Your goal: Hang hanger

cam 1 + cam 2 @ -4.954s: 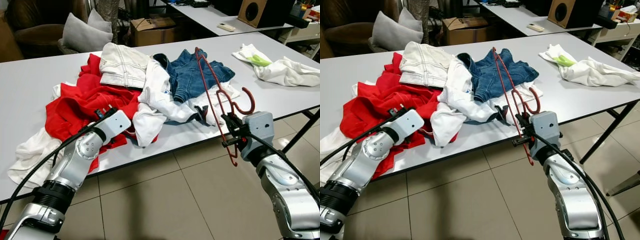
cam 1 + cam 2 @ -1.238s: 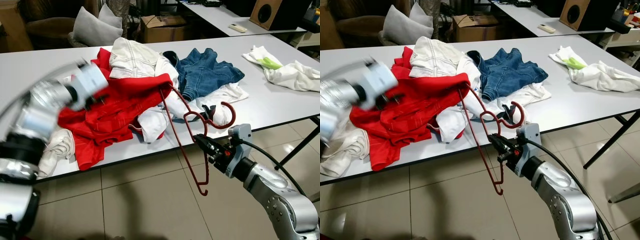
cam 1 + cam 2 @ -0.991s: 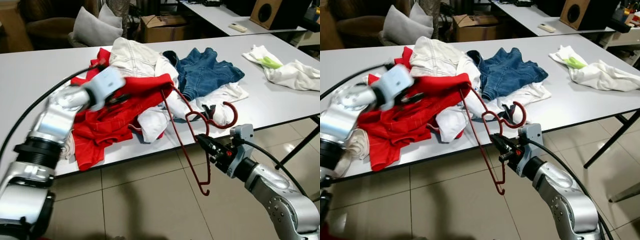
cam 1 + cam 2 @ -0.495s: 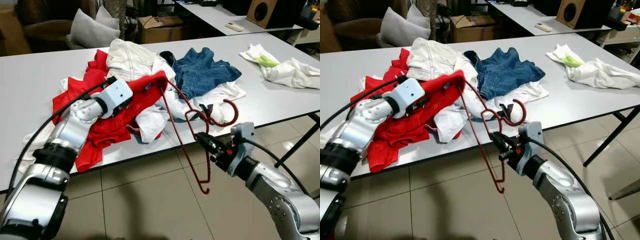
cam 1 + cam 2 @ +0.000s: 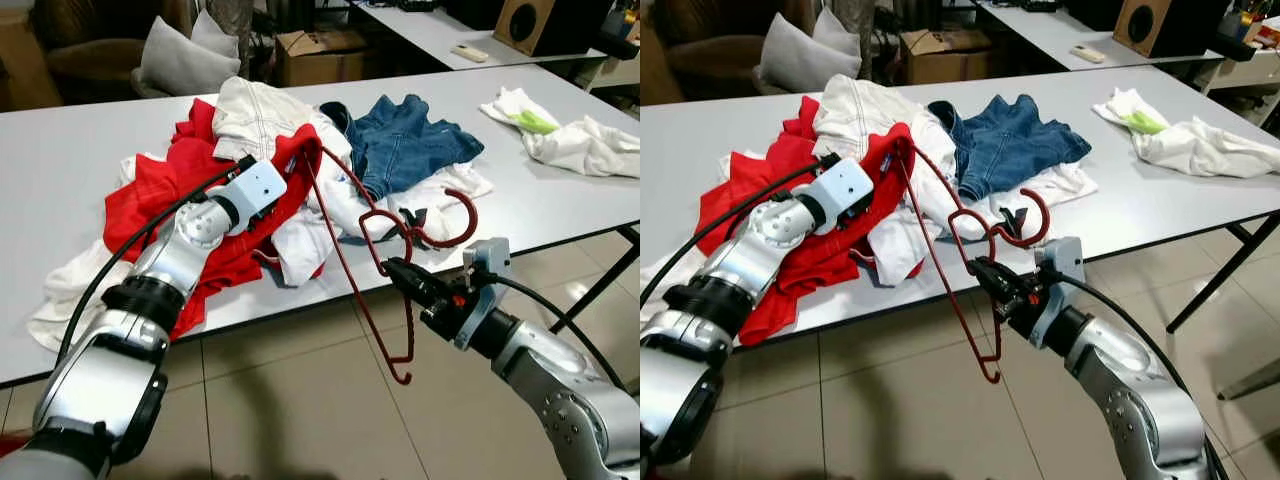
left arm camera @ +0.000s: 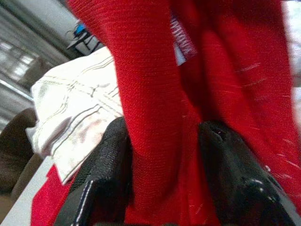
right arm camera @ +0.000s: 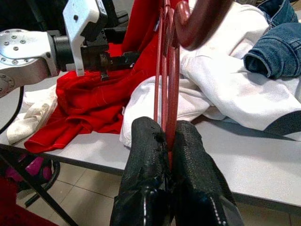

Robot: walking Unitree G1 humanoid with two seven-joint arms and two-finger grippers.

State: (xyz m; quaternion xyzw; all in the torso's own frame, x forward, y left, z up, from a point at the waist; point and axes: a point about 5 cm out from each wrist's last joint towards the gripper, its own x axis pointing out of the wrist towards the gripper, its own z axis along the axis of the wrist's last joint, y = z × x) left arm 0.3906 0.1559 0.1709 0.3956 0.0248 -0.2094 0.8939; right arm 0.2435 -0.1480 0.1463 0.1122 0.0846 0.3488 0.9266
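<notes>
While the right gripper (image 5: 985, 271) squeezes the red hanger (image 5: 350, 262) tight in its jaws past the counter (image 5: 60, 150) edge, the hanger's far end pokes into the red shirt (image 5: 165, 190). The left gripper (image 5: 285, 172) has its jaws open around a fold of that shirt.

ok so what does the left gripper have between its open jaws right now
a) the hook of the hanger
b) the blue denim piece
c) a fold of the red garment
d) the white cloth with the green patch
c, in the left wrist view a fold of the red garment sits between the black fingers of the left gripper, while the right gripper clamps the red hanger.
</notes>
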